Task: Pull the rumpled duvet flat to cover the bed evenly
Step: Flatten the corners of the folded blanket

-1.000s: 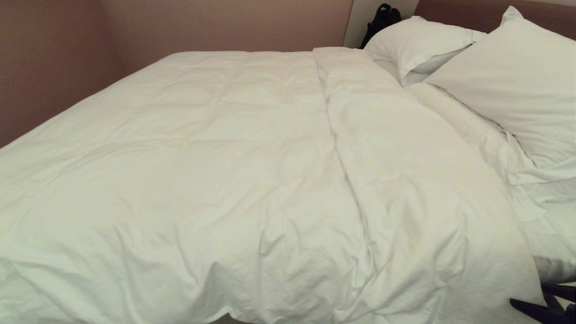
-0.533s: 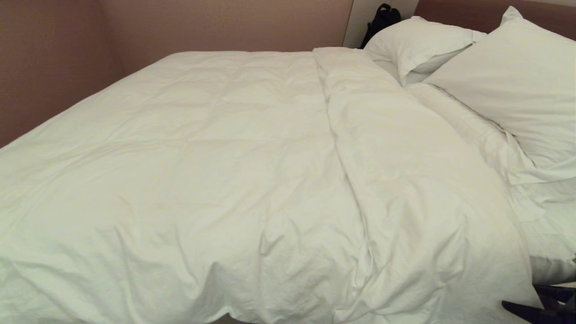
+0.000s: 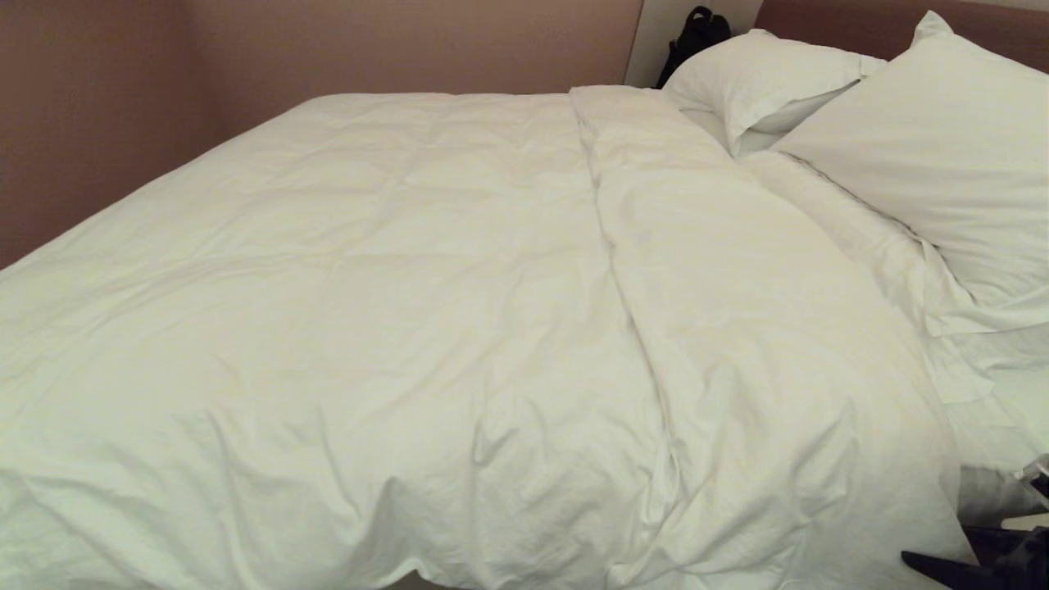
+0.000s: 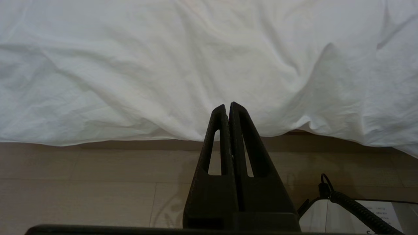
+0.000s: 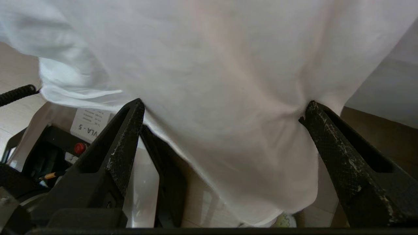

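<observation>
1. A pinkish-brown wall [image 3: 328, 41] fills the upper left of the head view, and a reddish-brown headboard [image 3: 828, 20] runs along the upper right edge.
2. The bed [image 3: 996, 426] takes up nearly the whole head view; its white sheet shows at the right edge, below the pillows.
3. The duvet [image 3: 426, 311] lies across the bed from the left edge to right of centre, wrinkled toward the bottom of the frame, with a long fold running from top centre down to the lower middle.
4. Two white pillows [image 3: 926, 156] lean against the headboard in the upper right; a dark bag-like thing [image 3: 697, 33] stands behind them.
5. The right gripper [image 5: 222, 107] is spread wide, with a hanging corner of the duvet draped between its two fingers [image 5: 127, 130]; the cloth touches both tips. In the head view it shows only as dark parts in the bottom right corner.
6. The left gripper [image 4: 228, 106] is closed, fingers pressed together and empty, pointing at the duvet's lower edge where it overhangs the pale wood-look floor [image 4: 81, 182].
7. A coiled black cable [image 4: 356, 209] lies at the lower right of the left wrist view.
</observation>
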You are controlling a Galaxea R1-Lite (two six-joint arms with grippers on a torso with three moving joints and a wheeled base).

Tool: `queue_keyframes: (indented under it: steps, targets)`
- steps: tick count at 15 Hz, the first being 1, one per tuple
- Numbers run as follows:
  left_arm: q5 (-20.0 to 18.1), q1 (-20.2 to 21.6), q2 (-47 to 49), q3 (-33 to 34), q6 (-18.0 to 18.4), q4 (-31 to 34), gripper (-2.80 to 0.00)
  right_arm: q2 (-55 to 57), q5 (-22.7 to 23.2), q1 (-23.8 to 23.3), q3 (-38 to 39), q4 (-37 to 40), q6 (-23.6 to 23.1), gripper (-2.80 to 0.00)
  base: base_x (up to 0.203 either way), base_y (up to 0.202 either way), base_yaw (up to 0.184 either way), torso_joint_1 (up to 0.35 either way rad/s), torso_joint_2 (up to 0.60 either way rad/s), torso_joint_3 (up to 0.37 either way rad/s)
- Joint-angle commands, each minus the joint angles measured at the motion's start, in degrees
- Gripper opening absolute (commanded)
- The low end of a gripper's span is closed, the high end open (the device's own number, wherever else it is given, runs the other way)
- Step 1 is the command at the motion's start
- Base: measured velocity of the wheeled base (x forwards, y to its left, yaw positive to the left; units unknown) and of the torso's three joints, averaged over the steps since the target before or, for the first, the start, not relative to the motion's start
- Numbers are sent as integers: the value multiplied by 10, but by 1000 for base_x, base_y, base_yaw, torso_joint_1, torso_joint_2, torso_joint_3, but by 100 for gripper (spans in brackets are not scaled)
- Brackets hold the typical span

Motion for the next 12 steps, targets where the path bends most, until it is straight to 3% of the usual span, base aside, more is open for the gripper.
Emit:
queue_keyframes:
  steps: [1, 9, 10, 12]
  targets:
    - [0, 0, 0, 0, 0, 1, -280, 28, 4, 0, 1, -28, -2, 0, 0, 0, 0, 0, 0, 0]
    - [0, 0, 0, 0, 0, 1, -280, 41, 6, 1, -1, -30, -1, 0, 0, 0, 0, 0, 0, 0]
    - [0, 0, 0, 0, 0, 1, -280, 41, 6, 6, -1, -30, -1, -280, 0, 0, 0, 0, 0, 0]
    - [0, 0, 0, 0, 0, 1, -280, 41, 6, 8, 1, -30, -1, -280, 0, 0, 0, 0, 0, 0]
